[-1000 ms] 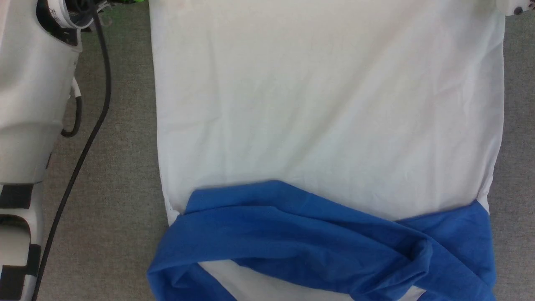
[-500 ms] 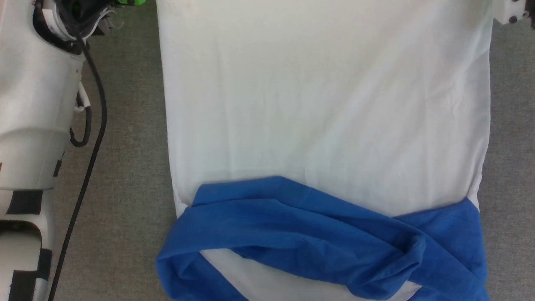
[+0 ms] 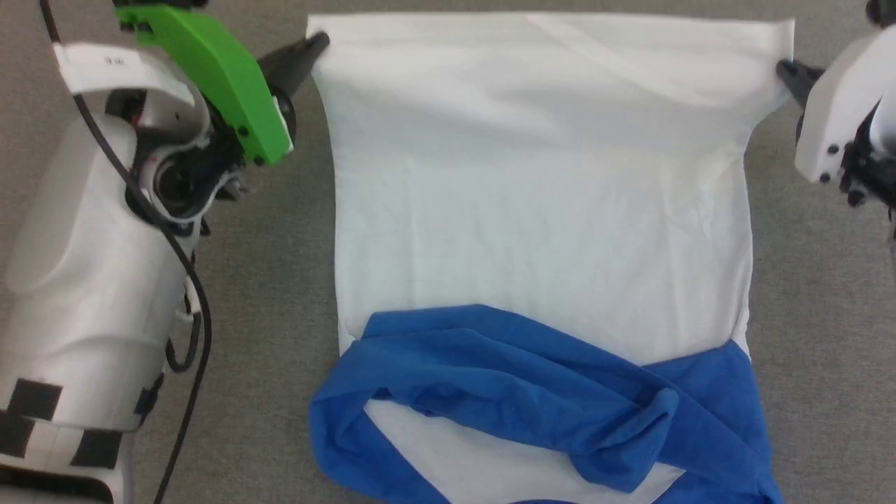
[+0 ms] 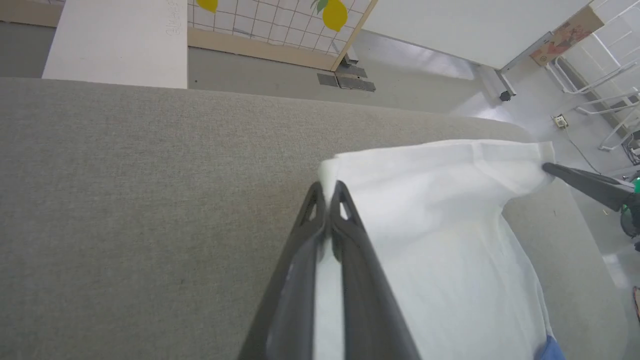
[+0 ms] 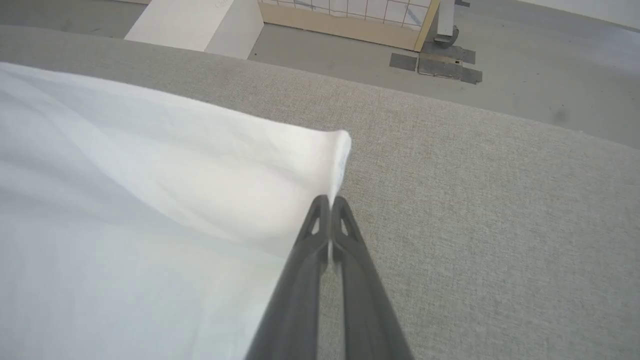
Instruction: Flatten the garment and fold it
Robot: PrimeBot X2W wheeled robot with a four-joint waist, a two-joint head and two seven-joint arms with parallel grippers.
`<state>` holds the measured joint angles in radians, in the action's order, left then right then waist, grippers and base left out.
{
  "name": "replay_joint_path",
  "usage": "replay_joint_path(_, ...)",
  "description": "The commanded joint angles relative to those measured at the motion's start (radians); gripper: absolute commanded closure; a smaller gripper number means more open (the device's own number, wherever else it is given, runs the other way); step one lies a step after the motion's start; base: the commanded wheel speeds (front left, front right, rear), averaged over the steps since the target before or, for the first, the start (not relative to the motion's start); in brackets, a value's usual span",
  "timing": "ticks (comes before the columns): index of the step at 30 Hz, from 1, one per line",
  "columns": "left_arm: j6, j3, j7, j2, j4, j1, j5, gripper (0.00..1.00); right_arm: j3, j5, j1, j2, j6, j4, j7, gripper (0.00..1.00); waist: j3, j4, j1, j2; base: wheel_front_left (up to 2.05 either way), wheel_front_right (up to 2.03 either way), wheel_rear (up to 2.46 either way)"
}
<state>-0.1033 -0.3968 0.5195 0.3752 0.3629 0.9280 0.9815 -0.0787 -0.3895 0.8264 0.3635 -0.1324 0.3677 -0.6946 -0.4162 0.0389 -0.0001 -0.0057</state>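
Observation:
The garment (image 3: 539,203) lies on the grey table, its white body spread flat and its blue sleeves (image 3: 546,399) crossed over the near end. My left gripper (image 3: 316,43) is shut on the far left hem corner. In the left wrist view the left gripper (image 4: 327,192) pinches the white cloth (image 4: 440,240) between its dark fingers. My right gripper (image 3: 782,68) is shut on the far right hem corner. In the right wrist view the right gripper (image 5: 329,202) clamps the cloth's corner (image 5: 200,190). Both held corners are lifted well off the table.
Grey fabric table top (image 3: 266,280) extends on both sides of the garment. My left forearm (image 3: 91,280) with its black cable and green wrist cover (image 3: 217,77) stands left of it. Beyond the table's far edge are the floor and a white box (image 4: 120,45).
The left gripper has shut on the hem corner. The head view has shifted, and both grippers and the garment's far hem have come into it, the hem now lifted at both corners.

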Motion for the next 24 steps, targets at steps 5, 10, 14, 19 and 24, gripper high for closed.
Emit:
replay_joint_path(5, -0.012, -0.003, -0.041, 0.014, -0.082, -0.190, 0.043, 1.00, 0.022, -0.064, -0.203, 0.004, 0.002, -0.067, 0.026, 1.00, 0.275, 0.025, 0.0001, 0.0057, 0.00, 0.00, 0.00)
replay_joint_path(10, -0.011, -0.015, -0.070, 0.032, -0.161, -0.375, 0.064, 1.00, 0.063, -0.100, -0.384, -0.002, 0.002, -0.130, 0.030, 1.00, 0.353, 0.027, 0.0001, 0.0057, 0.00, 0.00, 0.00)
replay_joint_path(14, 0.004, -0.012, -0.112, 0.034, -0.221, -0.522, 0.083, 1.00, 0.112, -0.112, -0.517, -0.032, 0.002, -0.183, 0.032, 1.00, 0.401, 0.027, 0.0001, 0.0057, 0.00, 0.00, 0.00)
replay_joint_path(19, 0.030, -0.002, -0.164, 0.039, -0.277, -0.697, 0.103, 1.00, 0.177, -0.129, -0.669, -0.106, 0.002, -0.244, 0.036, 1.00, 0.437, 0.021, 0.0001, 0.0057, 0.00, 0.00, 0.00)
replay_joint_path(24, 0.051, 0.016, -0.223, 0.028, -0.310, -0.836, 0.128, 1.00, 0.217, -0.126, -0.791, -0.169, 0.002, -0.287, 0.037, 1.00, 0.449, 0.014, 0.0001, 0.0057, 0.00, 0.00, 0.00)
